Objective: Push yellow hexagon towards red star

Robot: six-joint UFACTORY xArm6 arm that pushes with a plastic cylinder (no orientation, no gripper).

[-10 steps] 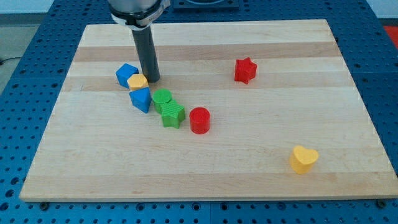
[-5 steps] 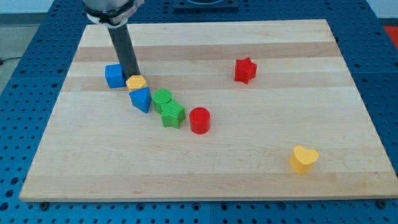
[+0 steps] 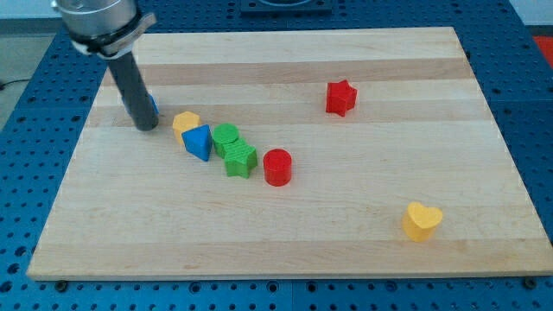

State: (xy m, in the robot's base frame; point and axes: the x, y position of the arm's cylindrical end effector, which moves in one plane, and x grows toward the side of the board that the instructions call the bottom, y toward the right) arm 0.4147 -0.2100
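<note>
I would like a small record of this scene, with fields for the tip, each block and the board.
tip: my tip, at the view's left of the yellow hexagon, apart from it
blue cube: mostly hidden behind the rod
cluster: blue triangle, green cylinder, green star
red cylinder
red star: toward the view's top right
yellow heart
board: wood

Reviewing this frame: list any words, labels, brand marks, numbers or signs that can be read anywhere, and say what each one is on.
None: no readable text, number or sign shows in this view.
The wooden board is bare wood grain; the yellow hexagon, red star and yellow heart carry no marks.
My tip, at the view's left of the yellow hexagon, is plain dark.
The blue perforated table shows only holes.
</note>
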